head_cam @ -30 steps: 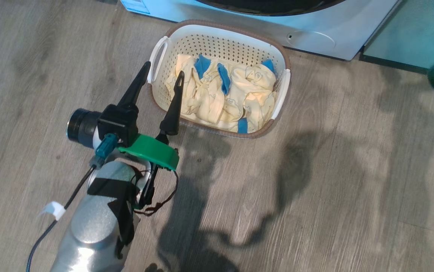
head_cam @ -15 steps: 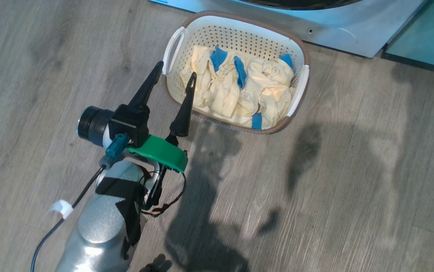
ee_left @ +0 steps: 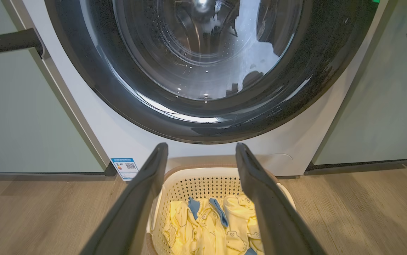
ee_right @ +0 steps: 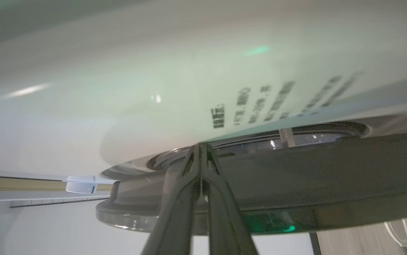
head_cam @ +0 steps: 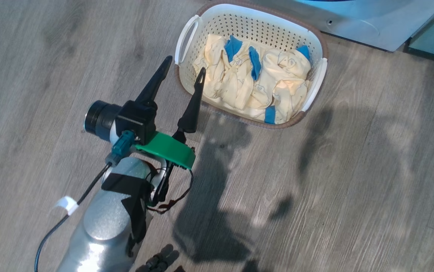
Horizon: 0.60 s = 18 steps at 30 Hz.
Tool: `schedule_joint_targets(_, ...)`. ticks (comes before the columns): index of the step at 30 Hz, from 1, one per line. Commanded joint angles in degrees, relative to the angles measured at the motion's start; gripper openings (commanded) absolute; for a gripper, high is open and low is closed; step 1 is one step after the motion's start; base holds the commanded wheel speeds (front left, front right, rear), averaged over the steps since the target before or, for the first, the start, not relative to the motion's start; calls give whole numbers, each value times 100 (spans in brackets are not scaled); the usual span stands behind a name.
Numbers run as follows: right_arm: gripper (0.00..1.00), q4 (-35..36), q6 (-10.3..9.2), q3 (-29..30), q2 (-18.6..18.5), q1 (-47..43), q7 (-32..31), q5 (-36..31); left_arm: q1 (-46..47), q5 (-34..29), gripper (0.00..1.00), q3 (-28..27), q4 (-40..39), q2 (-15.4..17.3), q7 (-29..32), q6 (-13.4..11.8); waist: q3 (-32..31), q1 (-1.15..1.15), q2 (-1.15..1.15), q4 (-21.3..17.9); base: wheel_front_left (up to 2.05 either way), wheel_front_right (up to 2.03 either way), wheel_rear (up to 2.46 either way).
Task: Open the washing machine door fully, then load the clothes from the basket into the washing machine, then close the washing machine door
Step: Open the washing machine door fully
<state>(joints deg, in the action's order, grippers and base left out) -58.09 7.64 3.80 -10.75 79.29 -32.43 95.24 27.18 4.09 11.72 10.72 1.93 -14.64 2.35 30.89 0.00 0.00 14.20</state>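
The cream basket (head_cam: 317,85) stands on the wood floor before the washing machine (head_cam: 371,20), filled with pale yellow clothes (head_cam: 254,85) with blue patches. My left gripper (head_cam: 185,64) hangs open and empty beside the basket's left handle. From the left wrist the basket (ee_left: 203,184) and clothes (ee_left: 207,226) lie below my open left gripper (ee_left: 200,147), and the round black washing machine door (ee_left: 118,92) looks closed or nearly so. My right gripper (ee_right: 199,146) is shut, its tips at the edge of the dark door rim (ee_right: 331,170), against the white front.
Pale green cabinet panels (ee_left: 29,124) flank the machine on both sides, with a dark bar handle (ee_left: 8,40) on the left one. A blue sticker (ee_left: 125,168) marks the machine's lower left corner. Bare wood floor (head_cam: 334,189) spreads right of my left arm.
The head camera has shifted, so the basket and the machine now sit higher and further right in its view. My left gripper stays open beside the basket.
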Motion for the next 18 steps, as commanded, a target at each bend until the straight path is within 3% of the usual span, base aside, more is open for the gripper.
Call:
schedule_joint_targets(1,0,151,-15,-42,40,302,25,-55,124,20,100,-132,-196,101,-36,-21,20,0,0,18,0,0,0)
schedule_joint_targets(18,0,-320,-15,-295,45,587,-138,-290,168,156,100,5,-192,96,-36,-118,66,0,0,109,0,0,0)
